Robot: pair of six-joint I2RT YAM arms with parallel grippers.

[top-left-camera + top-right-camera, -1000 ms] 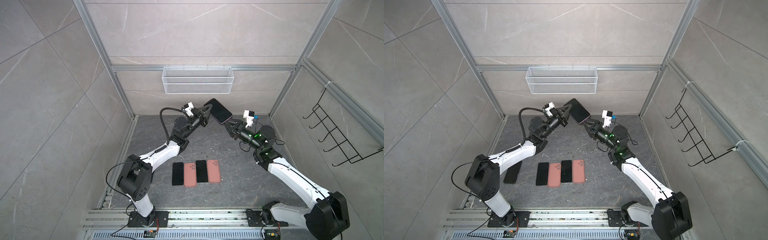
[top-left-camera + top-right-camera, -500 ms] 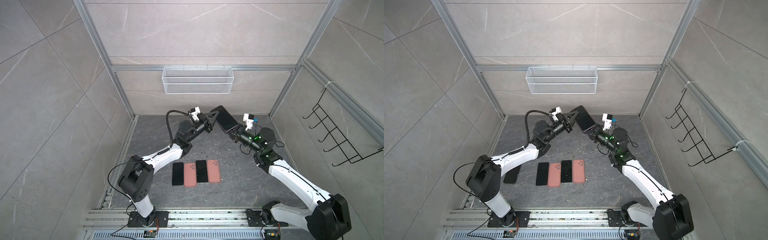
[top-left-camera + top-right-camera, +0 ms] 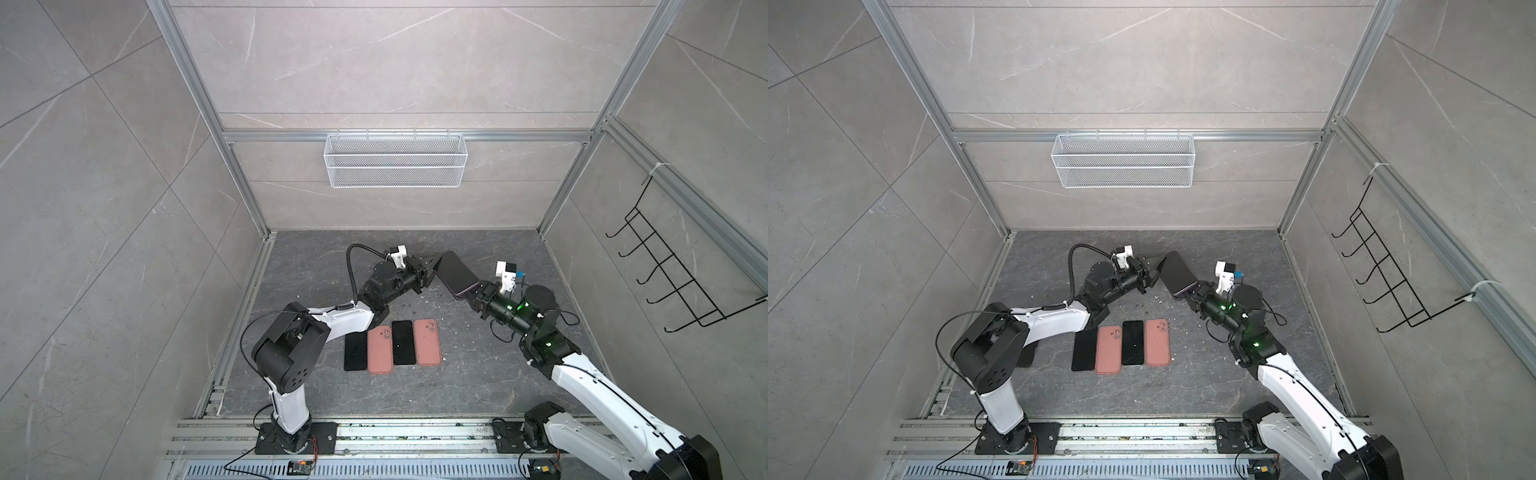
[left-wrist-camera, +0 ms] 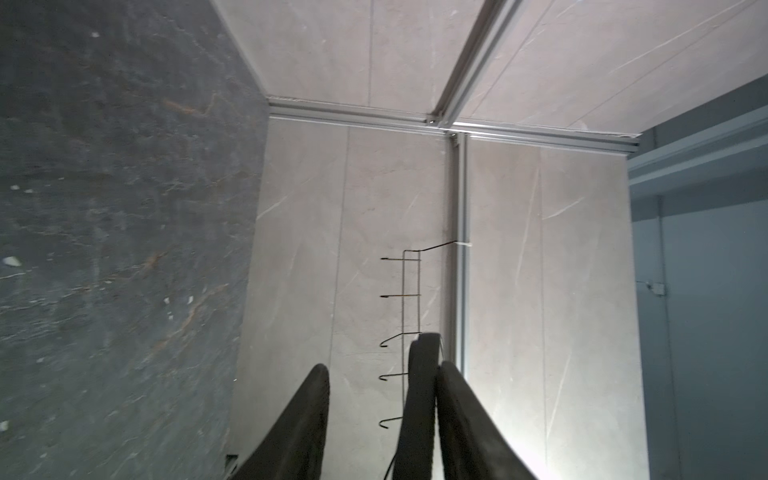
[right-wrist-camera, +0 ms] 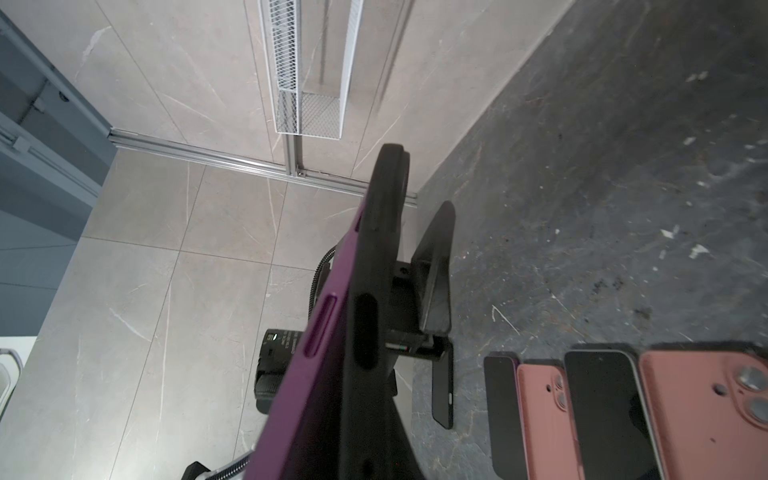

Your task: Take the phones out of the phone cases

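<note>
The phone (image 3: 457, 274) (image 3: 1177, 272) hangs tilted in the air over the back of the floor, dark screen up, with purple casing along its rim. My right gripper (image 3: 474, 293) (image 3: 1195, 293) is shut on its lower end. My left gripper (image 3: 434, 266) (image 3: 1158, 266) (image 4: 382, 365) is open at the upper end. In the left wrist view the phone's edge (image 4: 422, 374) rests against one finger, and the other finger stands clear. Edge-on in the right wrist view, the phone shows a purple layer (image 5: 328, 332) beside a black layer (image 5: 376, 249).
Two black phones (image 3: 404, 343) (image 3: 355, 351) and two pink ones (image 3: 380, 349) (image 3: 428, 343) lie in a row on the dark floor. A flat dark item (image 3: 1026, 353) lies under the left arm. A wire basket (image 3: 395, 166) hangs on the back wall, a hook rack (image 3: 665, 282) on the right wall.
The left gripper, which held the phone's upper end, has opened. The right gripper has shut on the lower end. Phone and both grippers have come lower and to the right.
</note>
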